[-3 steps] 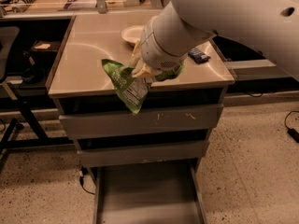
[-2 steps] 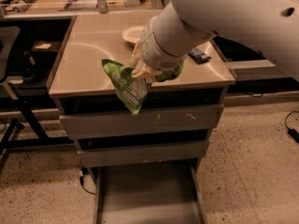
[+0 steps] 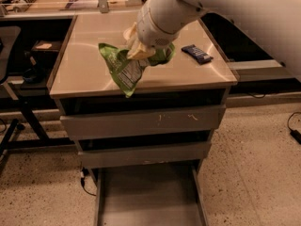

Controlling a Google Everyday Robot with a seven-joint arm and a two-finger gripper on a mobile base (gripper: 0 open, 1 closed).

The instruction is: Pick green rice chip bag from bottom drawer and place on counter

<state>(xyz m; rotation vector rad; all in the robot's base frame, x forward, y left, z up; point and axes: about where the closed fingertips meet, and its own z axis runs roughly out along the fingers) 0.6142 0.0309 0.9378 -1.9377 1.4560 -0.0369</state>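
camera view: gripper (image 3: 137, 50) over counter (image 3: 80, 76), pinching top of green chip bag (image 3: 123, 70); bag hangs tilted by front edge; bottom drawer (image 3: 146, 199) open; dark wrapper (image 3: 197, 53) lies on counter

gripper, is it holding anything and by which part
The gripper, above the glossy beige counter, holds the wrinkled light-green rice chip bag by its upper part.

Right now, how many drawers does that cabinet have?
3: top drawer under the counter, middle drawer below it, bottom drawer pulled open. The gripper holds the green rice chip bag above the counter.
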